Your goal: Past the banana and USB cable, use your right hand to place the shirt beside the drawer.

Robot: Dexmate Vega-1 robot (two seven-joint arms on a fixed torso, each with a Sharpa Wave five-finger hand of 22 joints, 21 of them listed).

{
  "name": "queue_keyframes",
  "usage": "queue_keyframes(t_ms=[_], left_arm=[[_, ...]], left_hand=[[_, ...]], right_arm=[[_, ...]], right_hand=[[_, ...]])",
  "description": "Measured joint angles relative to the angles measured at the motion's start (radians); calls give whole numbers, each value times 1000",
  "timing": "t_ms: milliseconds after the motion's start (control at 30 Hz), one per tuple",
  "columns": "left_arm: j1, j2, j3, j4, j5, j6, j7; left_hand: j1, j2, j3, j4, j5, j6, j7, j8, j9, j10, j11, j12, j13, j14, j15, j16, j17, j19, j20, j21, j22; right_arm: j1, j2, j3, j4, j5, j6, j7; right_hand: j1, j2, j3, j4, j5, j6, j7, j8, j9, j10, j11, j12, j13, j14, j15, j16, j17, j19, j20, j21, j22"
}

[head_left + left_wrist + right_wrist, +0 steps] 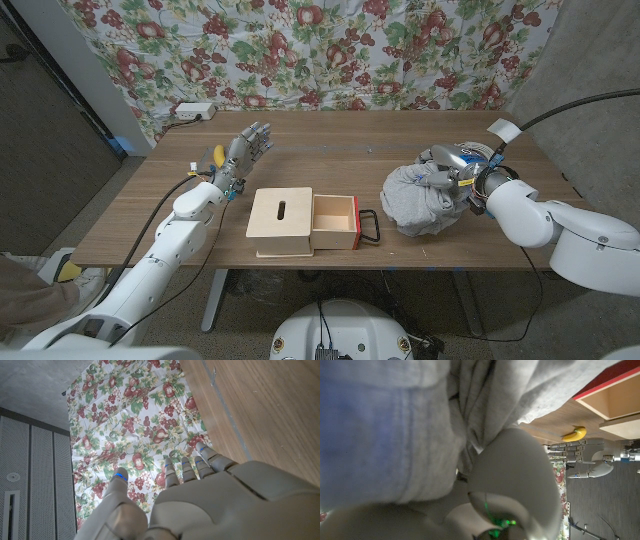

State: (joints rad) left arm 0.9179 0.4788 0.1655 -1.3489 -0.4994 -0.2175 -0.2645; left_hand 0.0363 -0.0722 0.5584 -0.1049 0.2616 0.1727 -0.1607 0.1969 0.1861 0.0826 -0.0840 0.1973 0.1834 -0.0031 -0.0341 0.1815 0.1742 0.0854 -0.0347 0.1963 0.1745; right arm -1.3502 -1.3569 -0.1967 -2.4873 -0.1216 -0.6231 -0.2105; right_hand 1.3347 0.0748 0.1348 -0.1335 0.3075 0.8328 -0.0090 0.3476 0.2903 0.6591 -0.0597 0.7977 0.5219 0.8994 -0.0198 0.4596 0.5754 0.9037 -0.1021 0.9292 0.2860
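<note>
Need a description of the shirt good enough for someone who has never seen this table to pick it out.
Start at the wooden table and find the small wooden drawer box at its front middle, its drawer pulled open. Just beyond the drawer's black handle, on the robot's right, lies the shirt, gripped by the right hand. It is the only soft, crumpled grey cloth heap there.

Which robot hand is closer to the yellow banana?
The left. The left robot hand stands right beside the banana at the table's left side. The right robot hand is far across the table, past the drawer, gripping the gray shirt.
</note>
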Motion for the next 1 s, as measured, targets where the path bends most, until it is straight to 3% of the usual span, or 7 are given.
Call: queue_keyframes(t_ms=[467,633,667,1000], left_arm=[[-1,-1,1,0,0,-1,-3],[-1,-2,1,-1,0,-1,-3],[-1,-3,2,-1,-1,-1,-2],[-8,-11,9,5,-2,-1,-7]], left_hand=[[0,0,0,0,0,0,0,0,0,0,0,0,0,0,0,0,0,0,0,0,0],[0,0,0,0,0,0,0,0,0,0,0,0,0,0,0,0,0,0,0,0,0],[0,0,0,0,0,0,0,0,0,0,0,0,0,0,0,0,0,0,0,0,0],[0,0,-4,-4,0,0,0,0,0,0,0,0,0,0,0,0,0,0,0,0,0]], right_arm=[[-91,-43,184,-18,36,72,90],[-93,-43,189,-19,30,88,122],[-102,-28,232,-27,27,93,131],[-94,9,280,-42,-1,142,207]], right_hand=[[-7,7,-2,2,-3,0,0,-5,5,-1,0,3,4,0,0,-1,3,-6,5,21,0],[-9,9,-4,4,-3,0,0,-5,5,-1,0,3,7,0,0,-1,4,-7,7,32,-3],[-9,9,-4,4,-3,0,0,-5,5,-1,0,3,7,0,0,-1,5,-7,7,33,-3],[-13,13,-4,4,-6,0,0,-11,12,-2,0,2,6,0,0,-1,9,-13,12,48,-3]])
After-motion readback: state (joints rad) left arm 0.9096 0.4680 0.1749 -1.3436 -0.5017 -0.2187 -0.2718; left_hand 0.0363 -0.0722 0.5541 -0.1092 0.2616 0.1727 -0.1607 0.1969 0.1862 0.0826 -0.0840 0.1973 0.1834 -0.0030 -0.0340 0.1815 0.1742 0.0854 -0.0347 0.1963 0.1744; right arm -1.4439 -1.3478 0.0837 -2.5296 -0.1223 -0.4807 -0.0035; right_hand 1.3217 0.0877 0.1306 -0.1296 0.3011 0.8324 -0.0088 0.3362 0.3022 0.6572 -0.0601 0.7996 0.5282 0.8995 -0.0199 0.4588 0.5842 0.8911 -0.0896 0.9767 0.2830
